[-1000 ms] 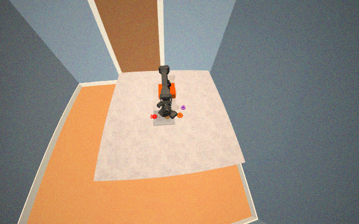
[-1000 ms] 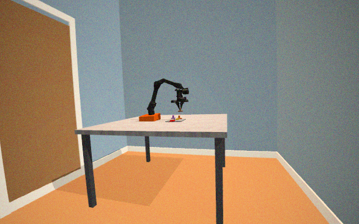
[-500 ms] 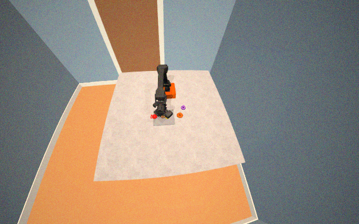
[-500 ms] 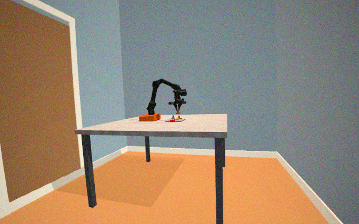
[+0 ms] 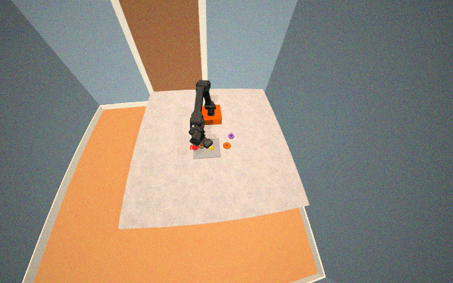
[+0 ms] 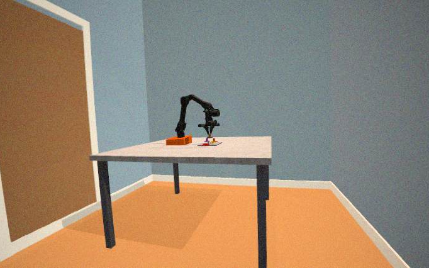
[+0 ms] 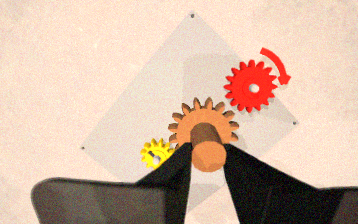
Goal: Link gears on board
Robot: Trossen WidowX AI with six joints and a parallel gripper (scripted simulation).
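Observation:
My gripper (image 7: 206, 149) (image 6: 209, 134) is shut on the handle of a brown gear (image 7: 200, 118) (image 6: 209, 136) (image 5: 201, 146). The gear hangs above the grey board (image 7: 130, 115) (image 5: 207, 155), between the red and yellow gears in the wrist view. The red gear (image 7: 249, 95) (image 5: 194, 147) sits on its peg, with the red arrow (image 7: 278, 64) beside it. The yellow gear (image 7: 156, 154) (image 5: 210, 149) with its black stripe is partly behind a finger. Empty pegs do not show; the gear and fingers hide part of the board.
A loose orange gear (image 5: 226, 145) and a loose purple gear (image 5: 231, 135) stand on the table, right of the board in the top view. The arm's orange base block (image 5: 215, 121) (image 6: 173, 141) is behind the board. Small dark dots mark the board's corners.

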